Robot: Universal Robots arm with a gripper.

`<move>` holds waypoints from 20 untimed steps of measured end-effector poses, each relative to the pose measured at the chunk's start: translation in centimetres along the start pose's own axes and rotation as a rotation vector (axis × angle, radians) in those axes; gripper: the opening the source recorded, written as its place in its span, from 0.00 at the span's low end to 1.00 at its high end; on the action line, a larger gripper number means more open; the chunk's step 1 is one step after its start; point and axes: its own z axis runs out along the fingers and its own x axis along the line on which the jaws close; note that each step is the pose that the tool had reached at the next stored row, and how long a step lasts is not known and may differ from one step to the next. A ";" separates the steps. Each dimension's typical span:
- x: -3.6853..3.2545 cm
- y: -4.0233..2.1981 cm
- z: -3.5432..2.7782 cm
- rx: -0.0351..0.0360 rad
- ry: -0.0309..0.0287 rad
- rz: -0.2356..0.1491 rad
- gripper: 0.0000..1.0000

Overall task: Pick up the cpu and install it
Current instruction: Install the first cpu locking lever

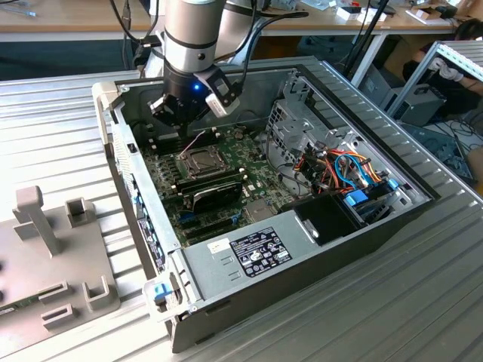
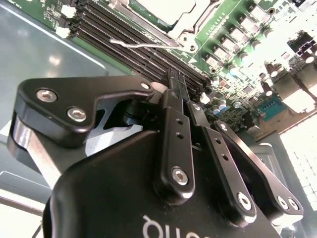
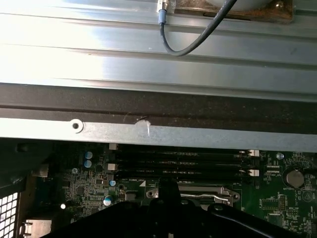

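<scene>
the ribbed metal worktop (image 1: 68, 105) carries an open computer case (image 1: 377, 234) with the green motherboard (image 1: 256, 181) lying flat inside it. near the board's middle sits the hinged socket frame (image 1: 181, 163). inside that frame shows a pale silver-grey square that reads as the cpu (image 1: 199, 159), lying in the socket and not in the claw.

the claw (image 1: 186, 133) hangs just beside the socket, over the black memory slots (image 3: 178, 161). in the second wrist view its fingers (image 2: 173, 94) are pressed together, with nothing seen between them.

judged from its look, the cpu is light, thin and stiff. its smooth metal top would be slippery, and its underside is likely delicate. the safest hold would be across two opposite edges, kept level, never on the flat faces.

much is hard to make out:
- in the second wrist view the cpu (image 2: 163, 6) is cut off by the picture's edge.
- a thin wire lever (image 2: 143, 44) lies beside the socket, and whether it is latched cannot be told.
- in the first wrist view the claw's dark body (image 3: 167, 198) covers most of the socket.
- whether the chip is fully seated, or the frame closed over it, is not clear in the exterior view.
</scene>
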 end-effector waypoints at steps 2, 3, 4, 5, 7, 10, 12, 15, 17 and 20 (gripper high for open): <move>-0.01 0.00 0.00 -0.0001 0.0000 0.000 0.11; -0.03 0.01 0.01 -0.0004 -0.0001 0.000 0.11; -0.04 0.00 0.01 -0.0046 -0.0003 0.000 0.11; -0.04 0.00 0.01 -0.0106 -0.0005 0.000 0.11; -0.04 -0.01 0.00 -0.0273 -0.0012 0.001 0.11; -0.13 -0.04 0.01 -0.0293 -0.0007 0.001 0.11; -0.57 -0.12 0.03 -0.0293 0.0028 0.002 0.11; -1.11 -0.20 0.12 -0.0296 0.0057 0.002 0.11; -1.43 -0.25 0.21 -0.0297 0.0070 0.003 0.11; -1.71 -0.34 0.46 -0.0296 0.0079 0.003 0.11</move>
